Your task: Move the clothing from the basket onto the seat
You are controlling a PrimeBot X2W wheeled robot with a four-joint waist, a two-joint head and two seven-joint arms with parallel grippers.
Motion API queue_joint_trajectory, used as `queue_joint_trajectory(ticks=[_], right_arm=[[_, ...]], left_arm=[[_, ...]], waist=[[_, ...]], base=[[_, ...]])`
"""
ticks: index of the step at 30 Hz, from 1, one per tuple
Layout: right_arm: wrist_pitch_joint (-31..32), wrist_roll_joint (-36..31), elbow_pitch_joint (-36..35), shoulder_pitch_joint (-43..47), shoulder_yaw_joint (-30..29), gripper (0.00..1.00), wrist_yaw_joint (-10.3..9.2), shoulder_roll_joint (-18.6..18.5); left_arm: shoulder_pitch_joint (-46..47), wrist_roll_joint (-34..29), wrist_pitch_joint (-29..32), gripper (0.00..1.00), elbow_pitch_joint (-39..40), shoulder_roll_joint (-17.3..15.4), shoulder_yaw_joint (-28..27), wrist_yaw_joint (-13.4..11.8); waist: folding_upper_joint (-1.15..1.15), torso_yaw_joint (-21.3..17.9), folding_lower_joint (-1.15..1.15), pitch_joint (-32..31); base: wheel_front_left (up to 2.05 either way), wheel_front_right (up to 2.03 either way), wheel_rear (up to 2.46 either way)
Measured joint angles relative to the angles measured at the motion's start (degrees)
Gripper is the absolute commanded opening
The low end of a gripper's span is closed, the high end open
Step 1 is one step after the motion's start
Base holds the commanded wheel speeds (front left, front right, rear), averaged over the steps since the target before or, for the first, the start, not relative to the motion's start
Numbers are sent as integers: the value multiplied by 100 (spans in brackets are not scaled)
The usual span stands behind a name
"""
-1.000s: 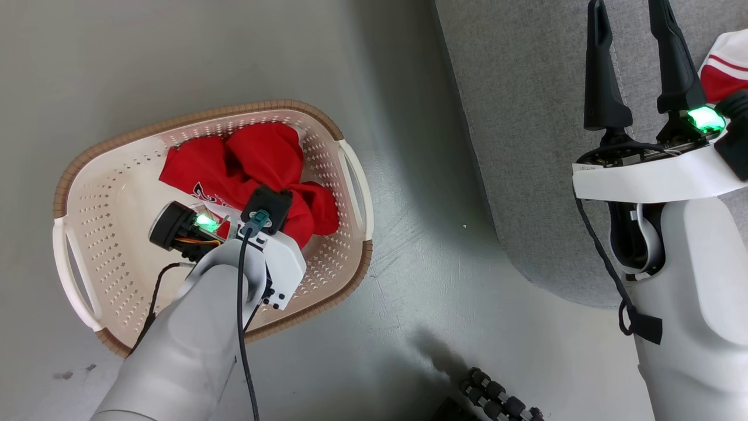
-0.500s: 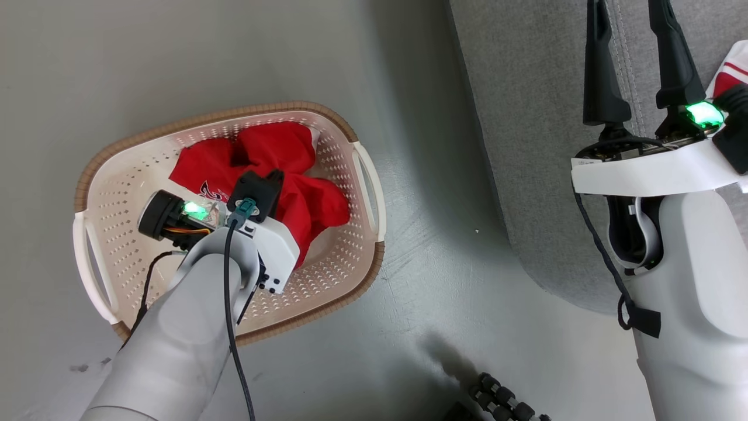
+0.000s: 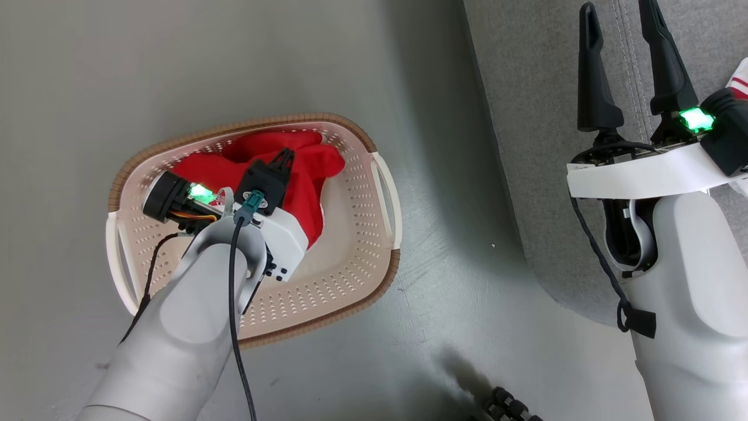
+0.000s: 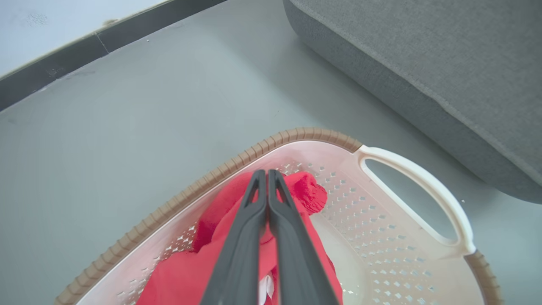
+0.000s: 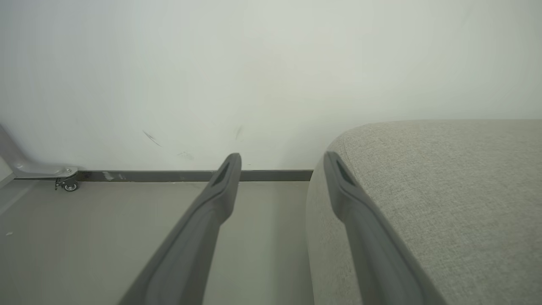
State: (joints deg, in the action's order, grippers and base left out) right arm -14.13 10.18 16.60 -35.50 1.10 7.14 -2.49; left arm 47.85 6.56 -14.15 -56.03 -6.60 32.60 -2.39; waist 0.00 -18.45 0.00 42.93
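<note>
The seat (image 3: 526, 117) lies ahead and right of the left gripper (image 4: 266, 186), across bare floor (image 3: 444, 245). The basket (image 3: 345, 263) sits beneath it. Within the last second the clothing (image 3: 310, 175) has drawn up from a spread heap into a hanging bunch, so the lift looks begun. The left fingers, pressed together, pinch the red cloth. The basket's handle (image 3: 388, 193) stands between gripper and seat and could snag trailing cloth. The right gripper (image 3: 616, 29) hangs spread and empty over the seat.
</note>
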Motion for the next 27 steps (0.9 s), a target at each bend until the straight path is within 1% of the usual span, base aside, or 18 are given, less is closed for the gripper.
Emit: queue_joint_trajectory(ticks=[4,13,18,23,27], right_arm=[[-2,-37,59,4,0,100,0,-1],[-5,-156,237,28,20,100,0,-15],[-5,-356,397,65,264,100,0,-41],[-4,-368,459,154,347,100,0,-130],[2,-353,485,157,575,100,0,-149]], left_arm=[[-82,-46,0,0,342,-46,25,-18],[-300,-125,0,0,833,-122,124,-12],[-439,-123,0,0,1172,-230,127,-5],[-451,-115,-1,0,1537,-307,44,-7],[-534,-115,-1,0,1844,-394,21,-13]], waist=[[0,69,0,-107],[0,232,0,-382],[0,345,0,-563],[0,431,0,-709],[0,494,0,-832]], base=[[0,0,0],[0,0,0],[0,0,0],[0,0,0],[0,0,0]])
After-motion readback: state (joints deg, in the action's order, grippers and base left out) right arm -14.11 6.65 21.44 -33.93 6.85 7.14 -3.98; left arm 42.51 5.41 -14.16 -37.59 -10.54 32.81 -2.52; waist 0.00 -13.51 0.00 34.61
